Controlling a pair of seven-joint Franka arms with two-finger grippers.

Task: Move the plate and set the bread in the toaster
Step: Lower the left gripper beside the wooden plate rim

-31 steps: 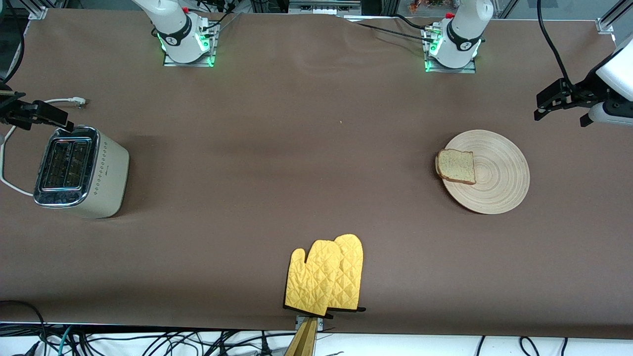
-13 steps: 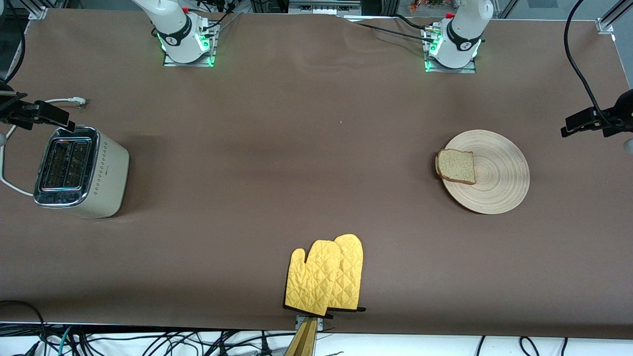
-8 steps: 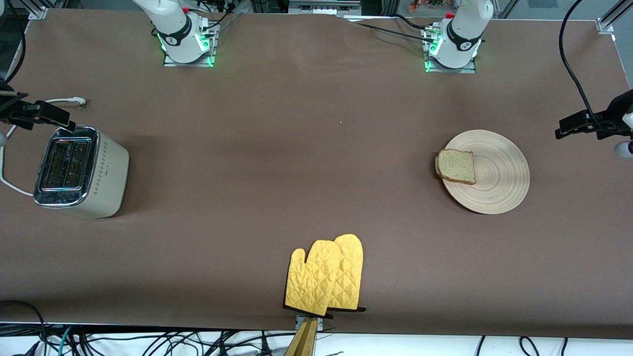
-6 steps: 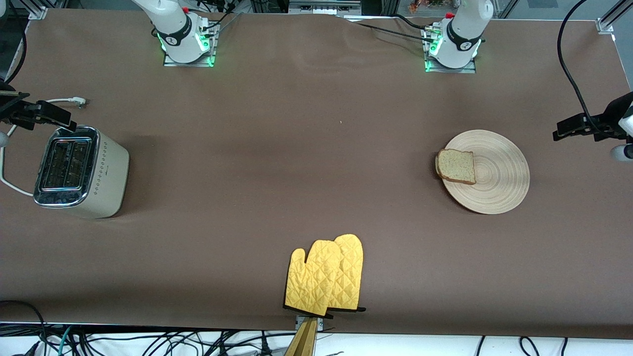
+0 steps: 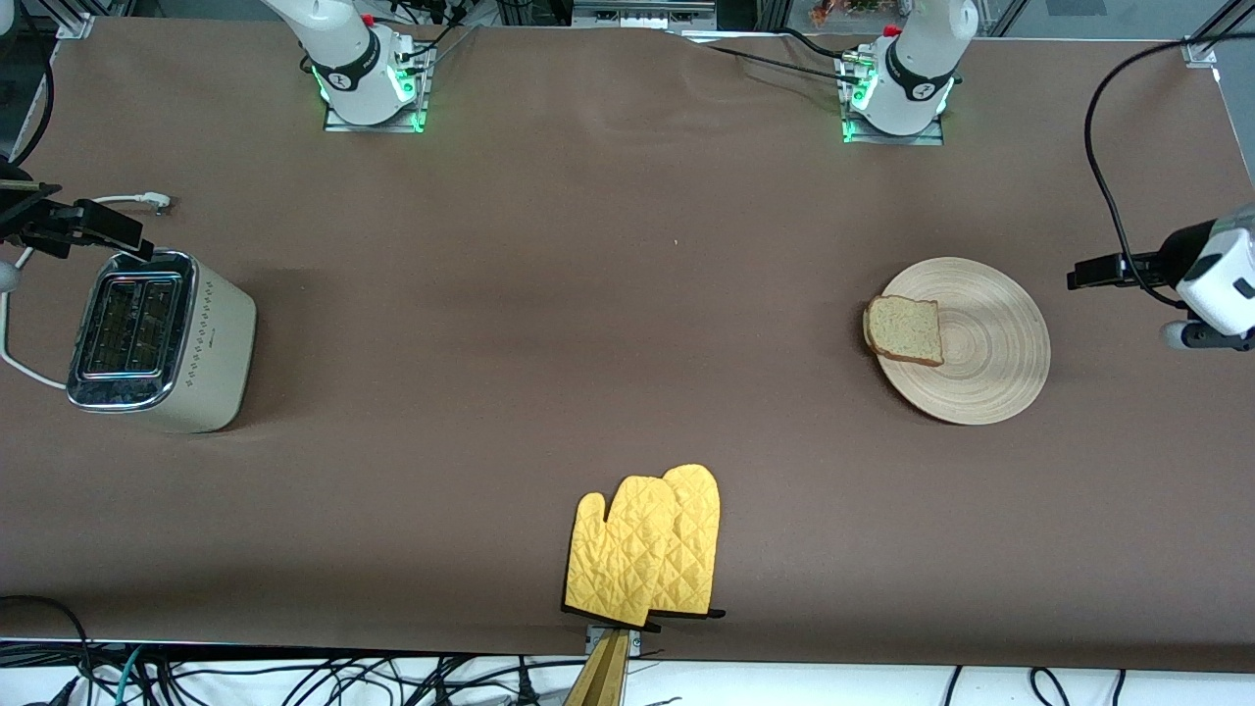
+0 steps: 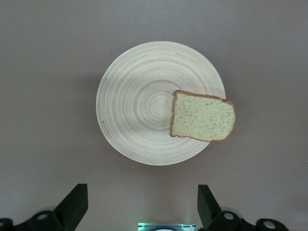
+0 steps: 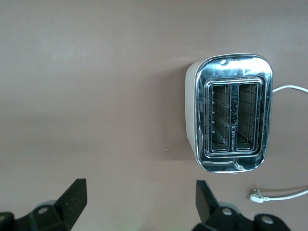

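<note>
The wooden plate (image 5: 990, 343) lies toward the left arm's end of the table. The bread (image 5: 904, 330) lies flat on it and overhangs the rim that faces the table's middle. Both show in the left wrist view, the plate (image 6: 139, 103) and the bread (image 6: 203, 121). My left gripper (image 5: 1083, 273) is open and empty in the air, over bare table beside the plate (image 6: 139, 211). The toaster (image 5: 157, 338) stands at the right arm's end with both slots empty (image 7: 231, 120). My right gripper (image 5: 108, 230) hangs open and empty beside the toaster (image 7: 139, 207).
A pair of yellow oven mitts (image 5: 647, 549) lies at the table's edge nearest the front camera, at mid-table. The toaster's white cord and plug (image 5: 147, 201) lie on the table near the right gripper. A black cable (image 5: 1103, 176) hangs by the left wrist.
My left gripper has come down, moved toward the front camera and turned. The right gripper, plate, bread and toaster have not moved.
</note>
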